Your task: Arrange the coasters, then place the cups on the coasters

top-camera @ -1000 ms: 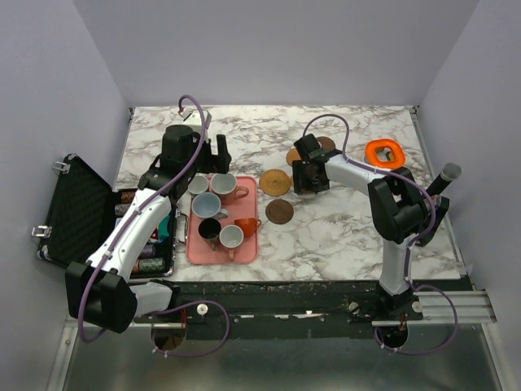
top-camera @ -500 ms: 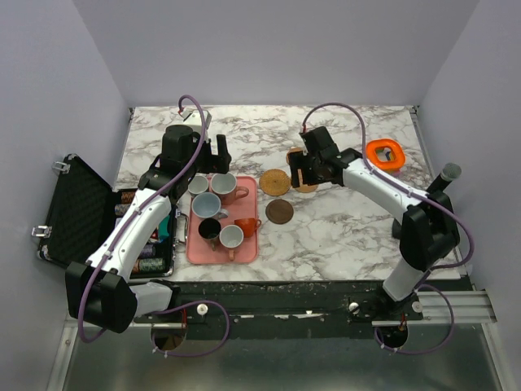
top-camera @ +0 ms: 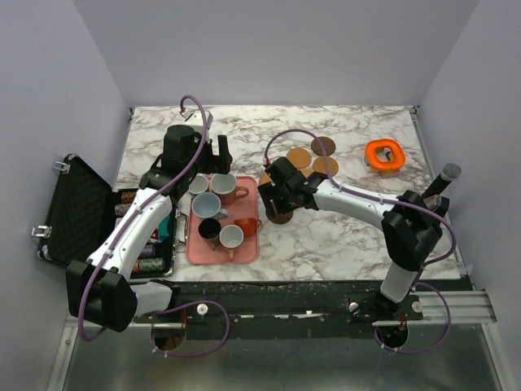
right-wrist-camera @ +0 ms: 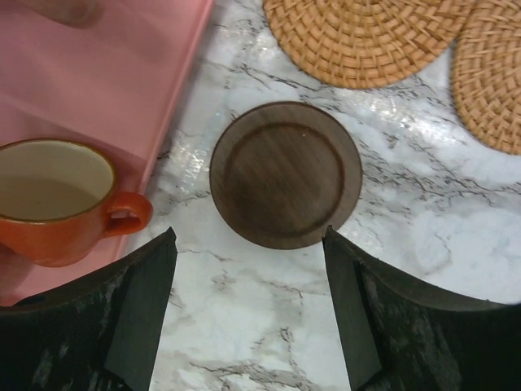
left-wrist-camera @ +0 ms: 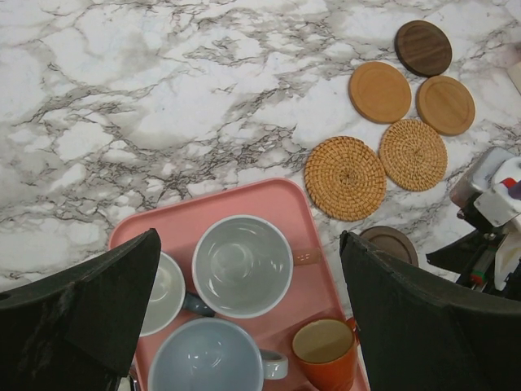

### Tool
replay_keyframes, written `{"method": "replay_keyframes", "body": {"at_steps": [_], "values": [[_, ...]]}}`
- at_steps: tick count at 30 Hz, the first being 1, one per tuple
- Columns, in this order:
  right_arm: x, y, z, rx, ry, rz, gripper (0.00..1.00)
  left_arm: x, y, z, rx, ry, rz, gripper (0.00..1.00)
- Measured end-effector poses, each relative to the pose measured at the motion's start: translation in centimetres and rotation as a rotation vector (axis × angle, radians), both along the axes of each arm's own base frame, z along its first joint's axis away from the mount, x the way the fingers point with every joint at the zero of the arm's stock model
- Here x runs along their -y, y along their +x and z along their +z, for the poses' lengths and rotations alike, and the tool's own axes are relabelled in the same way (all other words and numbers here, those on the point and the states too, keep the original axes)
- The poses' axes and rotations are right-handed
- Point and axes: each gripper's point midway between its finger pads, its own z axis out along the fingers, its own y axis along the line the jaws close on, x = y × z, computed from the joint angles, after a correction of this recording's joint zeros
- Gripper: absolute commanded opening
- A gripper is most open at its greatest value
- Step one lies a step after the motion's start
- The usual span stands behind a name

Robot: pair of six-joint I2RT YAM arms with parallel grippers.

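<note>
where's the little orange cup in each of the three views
Top external: orange cup left of centre, at the right edge of the pink tray.
Left wrist: the cup at the bottom edge, right of centre, on the tray.
Right wrist: the cup at the left edge, mid-height, handle pointing right.
Shared landmark: the tray under it.

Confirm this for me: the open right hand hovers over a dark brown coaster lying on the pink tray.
Wrong in one respect: the dark brown coaster lies on the marble table beside the pink tray, not on it, as the right wrist view shows. The open right hand does hover over it.
</note>
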Motion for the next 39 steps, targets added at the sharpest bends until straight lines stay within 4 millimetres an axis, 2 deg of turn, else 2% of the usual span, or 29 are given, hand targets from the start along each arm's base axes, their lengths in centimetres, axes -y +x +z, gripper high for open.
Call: {"method": "replay_keyframes", "body": {"at_steps": [3,9,12,20,26,39], "values": [[-0.8,-0.1,-0.7,0.008,-0.005,0.02,0.7,0.2,0.0,-0.3,-0.007,0.002,-0.004,0.99],[-0.9,-0.2,-3.9,-0.029,-0.07,0.042,0.7,0.2,0.0,-0.3,-0.008,0.003,-0.004,0.99],[-0.7,-0.2,-4.7,-0.034,-0.098,0.048,0.71,0.2,0.0,-0.3,-0.008,0.003,-0.004,0.99],[-0.7,0.0,-5.1,-0.003,-0.145,0.068,0.73,0.2,0.0,-0.3,-0.008,0.003,-0.004,0.99],[-0.4,0.5,-5.1,0.031,-0.176,0.031,0.71,0.2,0.1,-0.3,-0.008,0.003,-0.004,0.99],[1.3,2.5,-5.0,0.072,-0.186,-0.065,0.7,0.2,0.0,-0.3,-0.008,0.003,-0.004,0.99]]}}
